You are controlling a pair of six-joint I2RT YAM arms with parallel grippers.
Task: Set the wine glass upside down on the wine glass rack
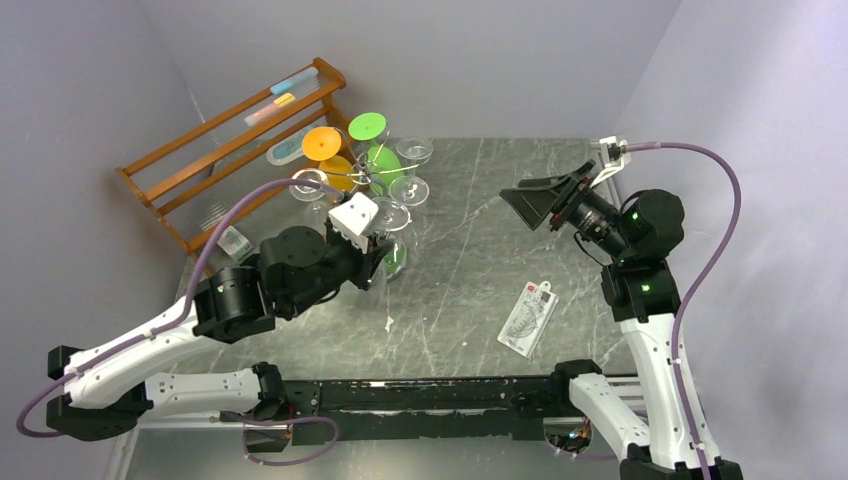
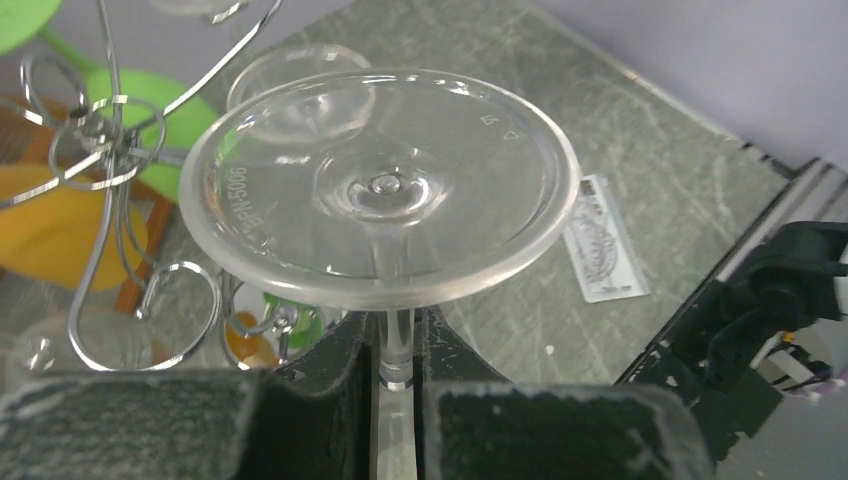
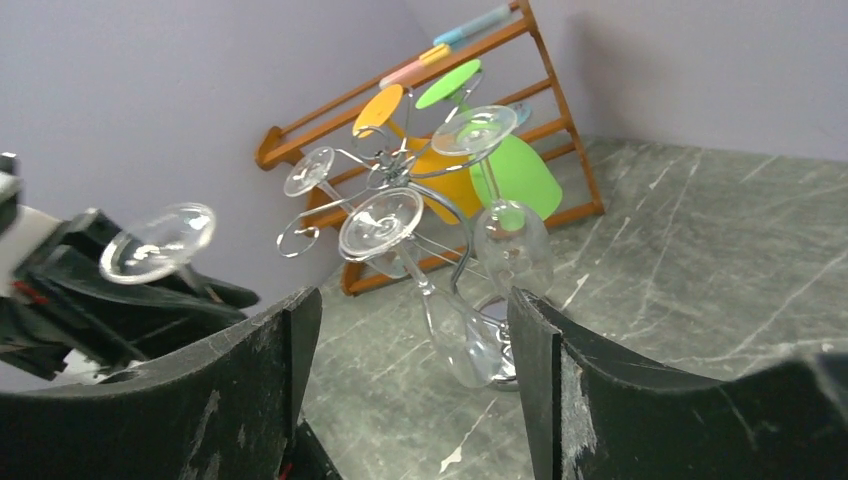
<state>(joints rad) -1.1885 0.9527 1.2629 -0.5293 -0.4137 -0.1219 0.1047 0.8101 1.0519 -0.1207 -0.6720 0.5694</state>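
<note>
Here, the wine glass (image 2: 380, 190) is being held upside down by the left jaws, which are being pressed narrowly onto its stem just under the round foot. The foot is facing up and is somewhat tilted, while the bowl is being hidden beneath the jaws in the left wrist view. The glass is being carried above the table (image 1: 470, 250), just beside the near side of the wine glass rack (image 1: 378, 180), and is not yet being borne by any wire. The right jaws are being held wide with nothing between them, raised well apart at the right and pointed towards the rack. The step in hand is being judged as the threading of the stem into a free wire curl (image 2: 186, 263), which is showing low and left of the foot. A level foot is being called for, so that the stem is being slid sideways through the gap and the foot is being lowered onto the wire before the grip is being eased. The hanging glasses (image 3: 380, 222) close by are being put at risk of a knock, so a slow approach is being advised.
</note>
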